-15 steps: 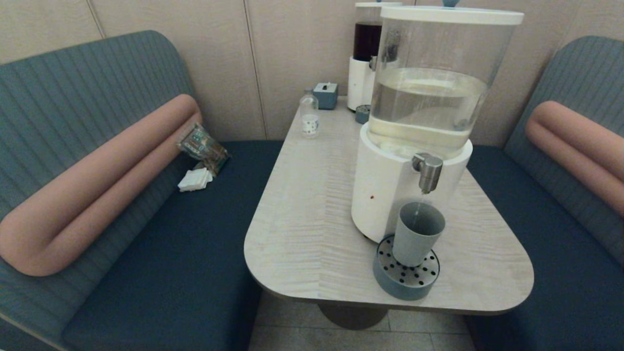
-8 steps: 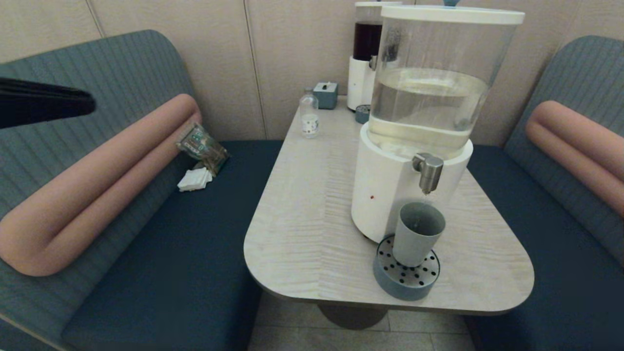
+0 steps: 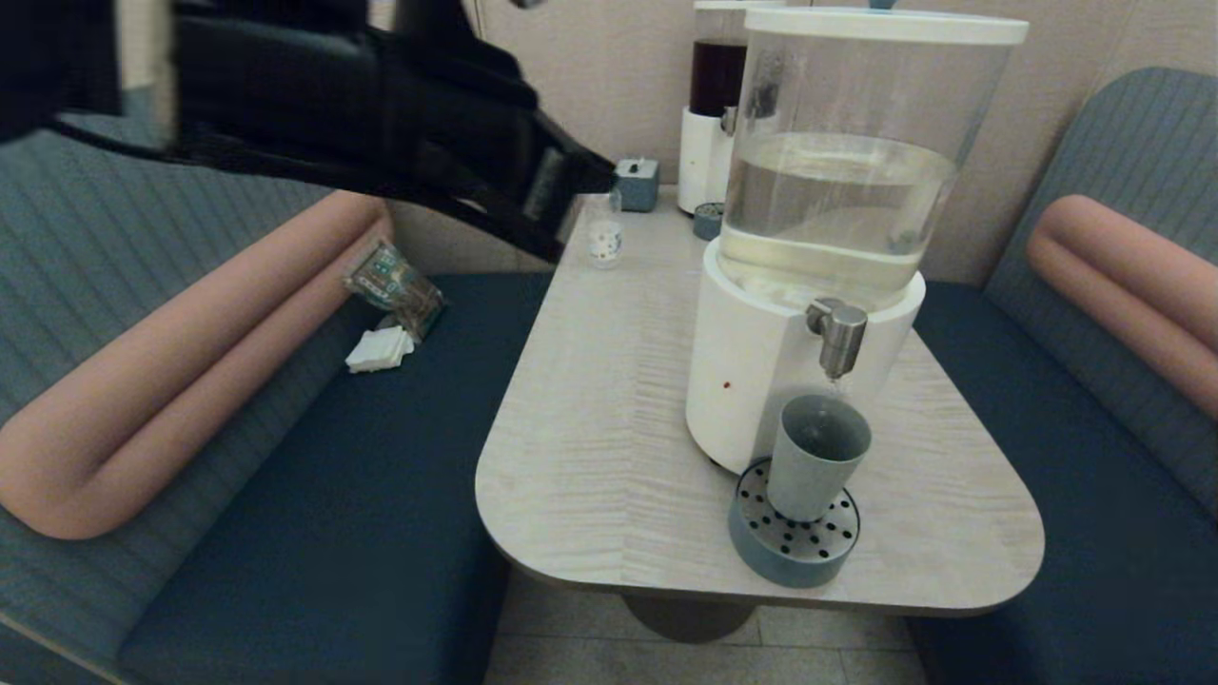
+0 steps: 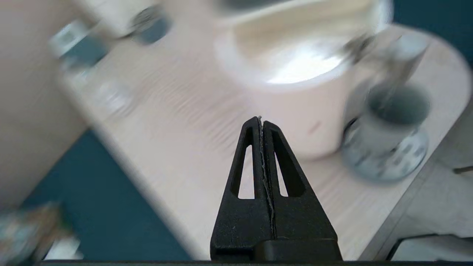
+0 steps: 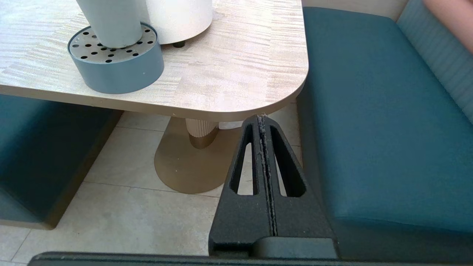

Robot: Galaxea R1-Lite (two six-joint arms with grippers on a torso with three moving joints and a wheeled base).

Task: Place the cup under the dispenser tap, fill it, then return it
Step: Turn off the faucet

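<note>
A: We had the plain matte grey-blue tapered cup (image 3: 816, 457) standing upright on the round grey-blue perforated drip tray (image 3: 793, 549), straight below the short brushed-metal dispenser tap (image 3: 838, 334), presumably so the water fell into it.

B: And our left gripper (image 4: 261, 122) hung high above the pale wood table (image 3: 609, 400), well to the left of the cup, jaws pressed together on nothing.

A: Only the left wrist view showed that; in the head view it was a dark mass.

B: The right gripper (image 5: 262, 119), fingers closed and empty, sat low beyond the table edge near the tray. The head view missed it entirely.
</note>
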